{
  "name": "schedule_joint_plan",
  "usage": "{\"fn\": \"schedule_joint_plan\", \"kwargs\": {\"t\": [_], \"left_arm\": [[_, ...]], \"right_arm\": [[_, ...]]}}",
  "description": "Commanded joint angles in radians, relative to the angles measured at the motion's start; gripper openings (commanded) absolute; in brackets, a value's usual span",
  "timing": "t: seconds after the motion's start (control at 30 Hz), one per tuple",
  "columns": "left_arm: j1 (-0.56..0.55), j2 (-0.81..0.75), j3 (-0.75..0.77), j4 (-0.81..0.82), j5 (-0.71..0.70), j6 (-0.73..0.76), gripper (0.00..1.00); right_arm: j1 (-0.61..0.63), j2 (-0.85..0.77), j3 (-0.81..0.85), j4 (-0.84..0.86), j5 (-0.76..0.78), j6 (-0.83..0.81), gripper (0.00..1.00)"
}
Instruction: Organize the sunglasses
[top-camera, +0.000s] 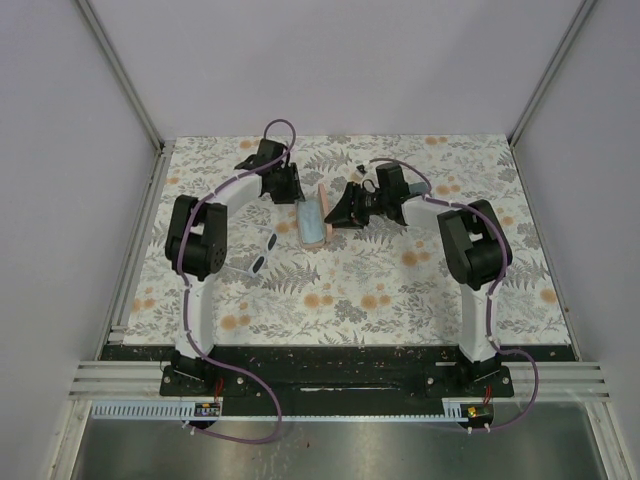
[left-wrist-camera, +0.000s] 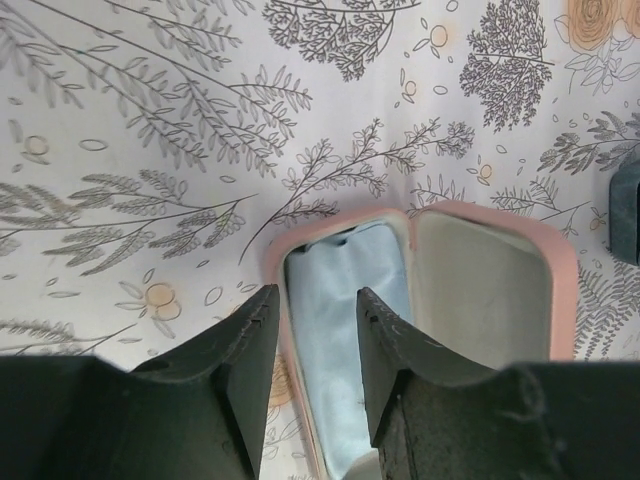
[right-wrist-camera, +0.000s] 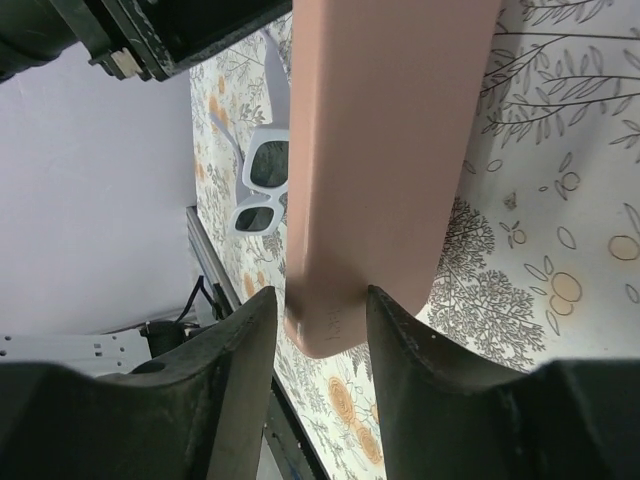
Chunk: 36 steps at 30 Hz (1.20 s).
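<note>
Whitish sunglasses (top-camera: 262, 250) lie diagonally on the surface (top-camera: 420, 290), left of the open pink case (top-camera: 316, 222), beside the left arm (the nearer one). Left jaws, spread, straddle the case rim. Right jaws bracket the lid; whether pinching, cannot tell.

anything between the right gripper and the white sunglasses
Yes: the pink case stands directly in front of the right gripper, and the white sunglasses lie on the table beyond it.
</note>
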<state>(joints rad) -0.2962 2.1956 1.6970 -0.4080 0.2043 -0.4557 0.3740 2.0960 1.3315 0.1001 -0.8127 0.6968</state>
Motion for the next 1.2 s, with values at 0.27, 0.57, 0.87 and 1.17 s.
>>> {"fn": "schedule_joint_plan", "kwargs": {"t": [0.27,0.57,0.87,1.17], "left_arm": [[0.011,-0.313,-0.164,-0.005,-0.199,0.037,0.48],[-0.040,-0.761,-0.689,0.126,-0.338,0.040,0.99],[-0.133,-0.668,-0.715,0.048,-0.436,0.181,0.98],[-0.130,-0.536,-0.679,0.018,-0.425,0.190,0.74]], "right_arm": [[0.019,-0.033,0.043,-0.053,0.036,-0.052,0.60],[0.020,-0.082,0.020,-0.086,0.135,-0.091,0.96],[0.020,-0.171,-0.044,-0.068,0.208,-0.109,0.99],[0.019,-0.229,-0.114,-0.030,0.238,-0.115,0.99]]}}
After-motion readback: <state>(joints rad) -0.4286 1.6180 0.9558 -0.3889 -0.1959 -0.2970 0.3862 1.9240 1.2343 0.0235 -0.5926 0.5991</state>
